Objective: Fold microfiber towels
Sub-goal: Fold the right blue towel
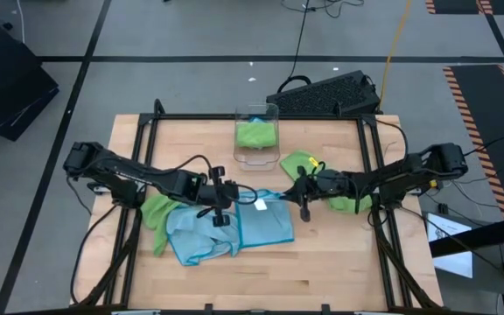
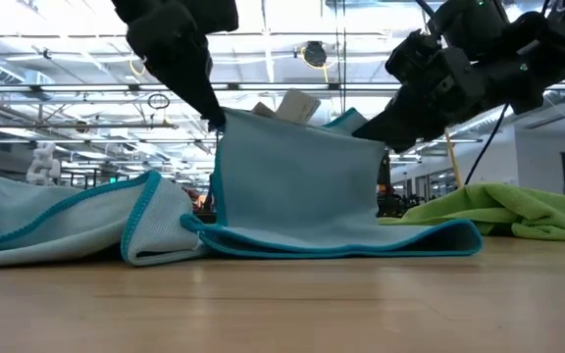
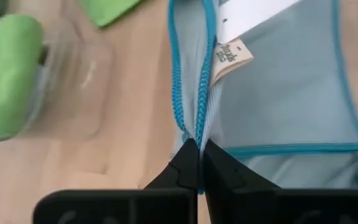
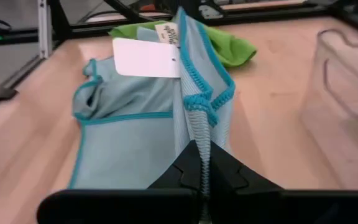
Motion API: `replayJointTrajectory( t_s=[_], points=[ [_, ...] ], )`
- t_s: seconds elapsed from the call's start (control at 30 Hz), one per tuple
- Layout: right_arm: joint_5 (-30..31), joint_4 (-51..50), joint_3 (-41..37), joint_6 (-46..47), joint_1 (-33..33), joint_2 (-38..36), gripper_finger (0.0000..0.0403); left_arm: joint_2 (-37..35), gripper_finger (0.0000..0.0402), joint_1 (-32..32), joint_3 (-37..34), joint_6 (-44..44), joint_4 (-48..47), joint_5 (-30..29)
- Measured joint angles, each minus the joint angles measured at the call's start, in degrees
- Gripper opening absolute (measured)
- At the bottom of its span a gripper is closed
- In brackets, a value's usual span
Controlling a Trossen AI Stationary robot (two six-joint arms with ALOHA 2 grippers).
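A light blue microfiber towel (image 1: 265,223) with a teal hem and white tags lies at mid-table. Its upper edge is raised between my two grippers like a low wall (image 2: 297,181), and its lower part rests on the wood. My left gripper (image 1: 230,196) is shut on that edge's left end. My right gripper (image 1: 294,194) is shut on the right end. A second blue towel (image 1: 195,245) lies crumpled beside it on the left. Green towels lie at the left (image 1: 156,210) and right (image 1: 348,203). My left gripper pinches the teal-hemmed edge at the towel's corner (image 3: 197,134) between its two fingers, slanting down from the table's left. Two hems run side by side there, so it looks like two layers. The cloth hangs below, its lower part on the table. My right gripper pinches the bunched teal hem at the towel's other raised corner (image 4: 199,121) between its two fingers, coming nearly level from the table's right. The edge runs fairly straight across to the left gripper. The sheet hangs down to the table.
A clear plastic bin (image 1: 257,131) with a green towel inside stands behind the grippers at the far middle. Another green towel (image 1: 309,164) lies just right of it. A black frame rims the table (image 1: 147,122). Bare wood shows along the near edge (image 1: 304,280).
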Motion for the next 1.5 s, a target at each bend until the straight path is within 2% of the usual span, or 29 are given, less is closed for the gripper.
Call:
replayJointTrajectory(
  t_s=[0.27,0.43,0.6,0.87,1.17,1.27,1.5],
  points=[
    [-1.0,-1.3,0.0,8.3,1.5,0.1,0.0002,2.7,0.0005,-1.8,0.0,-2.0,0.2,1.4],
    [-1.0,-1.9,-0.1,12.2,3.2,0.1,0.0002,3.4,0.0017,-3.0,0.0,-2.4,1.7,1.5],
    [0.5,-1.4,-0.1,15.5,5.4,1.4,0.0002,3.4,0.0006,-3.9,0.0,-3.3,2.0,1.6],
    [1.8,3.7,-0.1,16.8,7.3,8.0,0.0002,3.4,0.0008,-5.4,0.0,-6.2,3.8,3.5],
    [-1.2,2.7,0.0,16.1,7.2,8.0,0.0002,3.5,0.0012,-7.6,0.0,-8.0,6.7,4.4],
    [-1.2,1.8,0.0,15.7,7.2,8.1,0.0002,4.6,0.0005,-8.1,0.0,-7.6,8.5,4.5],
    [-1.2,-0.4,-0.1,15.5,8.4,8.1,0.0002,9.8,0.0017,-8.5,0.0,-7.8,9.7,6.7]
  ],
)
